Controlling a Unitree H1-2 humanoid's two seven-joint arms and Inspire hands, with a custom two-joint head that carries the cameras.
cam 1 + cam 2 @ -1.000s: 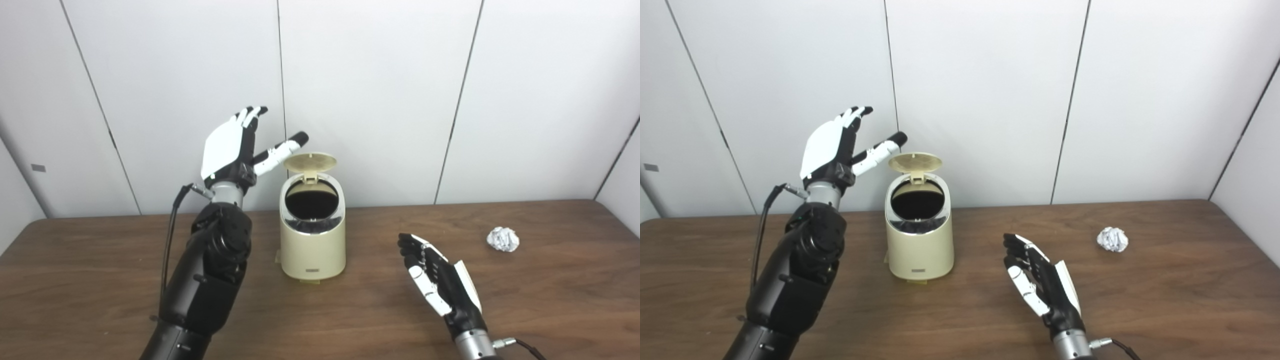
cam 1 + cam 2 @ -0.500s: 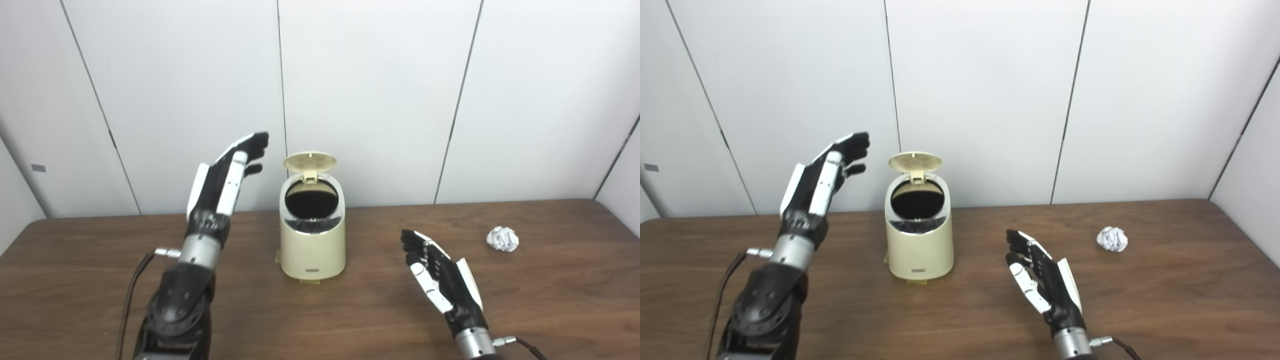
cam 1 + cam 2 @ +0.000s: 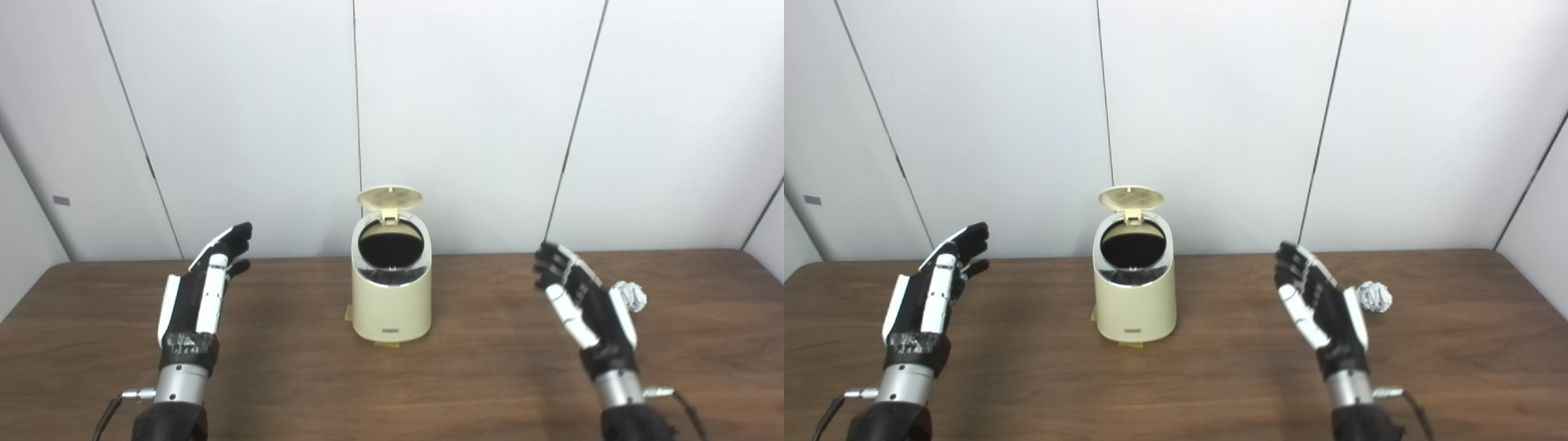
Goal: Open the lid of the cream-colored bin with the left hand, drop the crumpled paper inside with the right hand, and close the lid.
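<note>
The cream-colored bin [image 3: 392,303] stands at the table's middle, its round lid [image 3: 390,197] tipped up at the back and the dark opening showing. The crumpled paper [image 3: 1375,296] lies on the table to the right, partly behind my right hand in the left eye view. My right hand [image 3: 587,307] is raised just left of the paper, open, fingers apart, holding nothing. Well left of the bin my left hand [image 3: 199,293] is open as well, palm turned inward, clear of the lid.
The brown wooden table [image 3: 490,380] reaches to a white panelled wall [image 3: 465,122] close behind the bin. A small tan piece [image 3: 348,313] sticks out at the bin's base on its left.
My left hand dropped from beside the lid and pulled back left toward me. My right hand rose and moved right toward the paper. The camera shifted slightly. The lid stays up.
</note>
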